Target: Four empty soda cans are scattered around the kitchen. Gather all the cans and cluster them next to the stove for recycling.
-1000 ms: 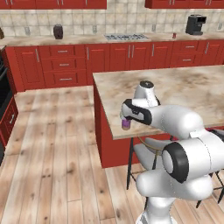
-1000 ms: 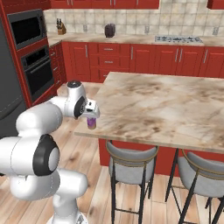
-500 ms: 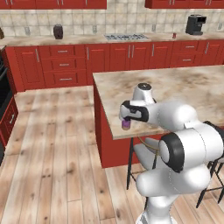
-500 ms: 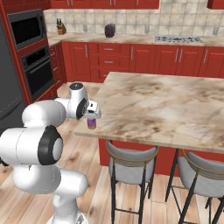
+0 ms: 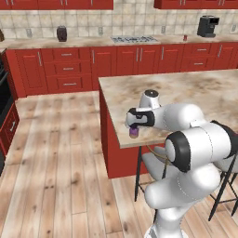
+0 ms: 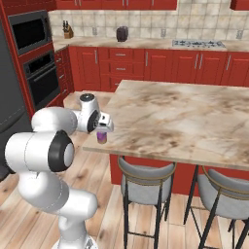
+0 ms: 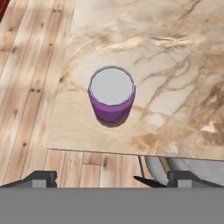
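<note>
White rounded arm [image 5: 186, 139], dark joints, black-banded hand [image 5: 134, 124]

A beige marbled island counter [image 6: 194, 121] spreads across the middle on a red base, its near corner hanging over pale wood plank floor [image 5: 56, 158]. Two grey-cushioned bar stools on thin black legs [image 6: 146, 182] sit tucked under its edge. Along the back wall, a run of red drawer cabinets [image 5: 69, 69] under a tan tiled backsplash [image 5: 125, 21]. A dark rounded jar [image 6: 122, 33] stands on the back counter, a knife block [image 6: 68, 32] near the corner, and a black coffee machine [image 5: 207, 26] far along. A black-fronted wall oven [image 6: 41, 80] stands tall beside the cabinets.
</note>
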Tool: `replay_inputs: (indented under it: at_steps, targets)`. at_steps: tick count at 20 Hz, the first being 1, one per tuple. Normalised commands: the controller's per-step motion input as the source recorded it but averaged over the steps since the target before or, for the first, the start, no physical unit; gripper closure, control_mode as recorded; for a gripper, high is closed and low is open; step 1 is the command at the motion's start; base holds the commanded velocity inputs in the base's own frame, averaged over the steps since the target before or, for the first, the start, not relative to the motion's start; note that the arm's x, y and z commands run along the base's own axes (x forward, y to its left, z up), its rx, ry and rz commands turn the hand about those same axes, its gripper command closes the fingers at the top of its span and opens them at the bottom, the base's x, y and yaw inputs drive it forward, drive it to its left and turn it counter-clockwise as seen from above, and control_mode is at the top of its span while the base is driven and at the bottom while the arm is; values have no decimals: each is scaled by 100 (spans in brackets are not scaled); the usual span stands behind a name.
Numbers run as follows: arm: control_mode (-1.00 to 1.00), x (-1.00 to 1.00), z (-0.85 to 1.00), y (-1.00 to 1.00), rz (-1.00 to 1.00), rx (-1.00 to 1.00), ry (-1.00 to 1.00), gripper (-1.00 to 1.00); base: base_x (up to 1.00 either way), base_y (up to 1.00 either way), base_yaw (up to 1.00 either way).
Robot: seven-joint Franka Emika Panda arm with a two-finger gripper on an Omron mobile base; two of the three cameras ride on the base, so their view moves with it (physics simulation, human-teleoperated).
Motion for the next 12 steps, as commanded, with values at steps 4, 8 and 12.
replay_inputs:
  at_steps: [4,8,12]
  targets:
    - [-100,20,-13,0,0,0,0,-100,0,0,0]
    - [-100,21,-14,0,0,0,0,-100,0,0,0]
    - [-100,25,-16,0,0,0,0,-100,0,0,0]
